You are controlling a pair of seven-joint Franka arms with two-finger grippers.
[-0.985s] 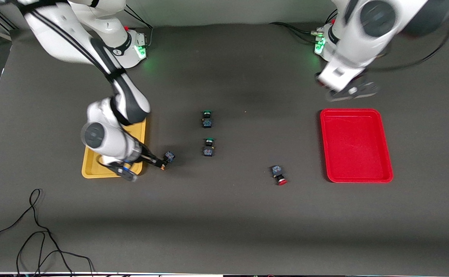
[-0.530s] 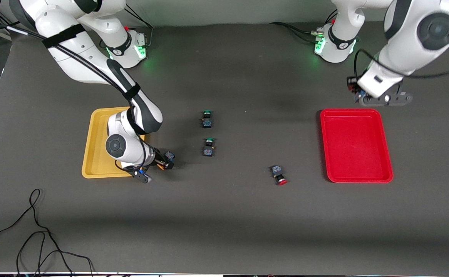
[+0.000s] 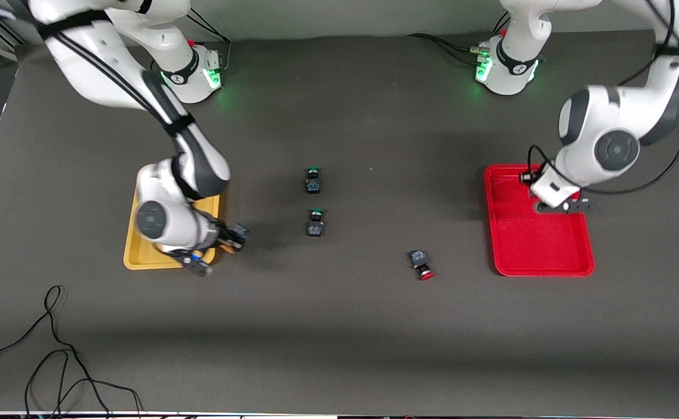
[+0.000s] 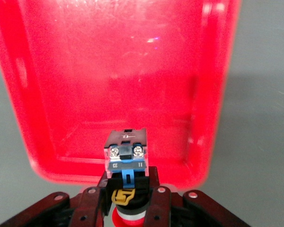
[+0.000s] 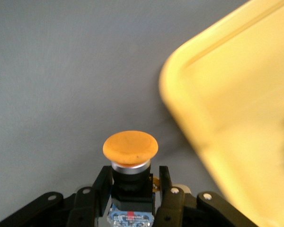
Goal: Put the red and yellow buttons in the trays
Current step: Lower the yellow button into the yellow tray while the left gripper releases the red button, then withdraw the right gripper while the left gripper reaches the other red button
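Left end effector (image 4: 128, 201) grips a red button (image 4: 127, 158) over the red tray (image 3: 549, 256); right end effector (image 5: 132, 189) clamps a yellow button (image 5: 130, 147) beside the yellow tray (image 3: 133, 256). I'd lower each well inside the rim before letting go. One red button (image 3: 421, 263) lies on the surface; so do two green ones.

Glossy red tray (image 4: 47, 71), glossy yellow tray (image 5: 236, 118), matt table (image 3: 339, 326)
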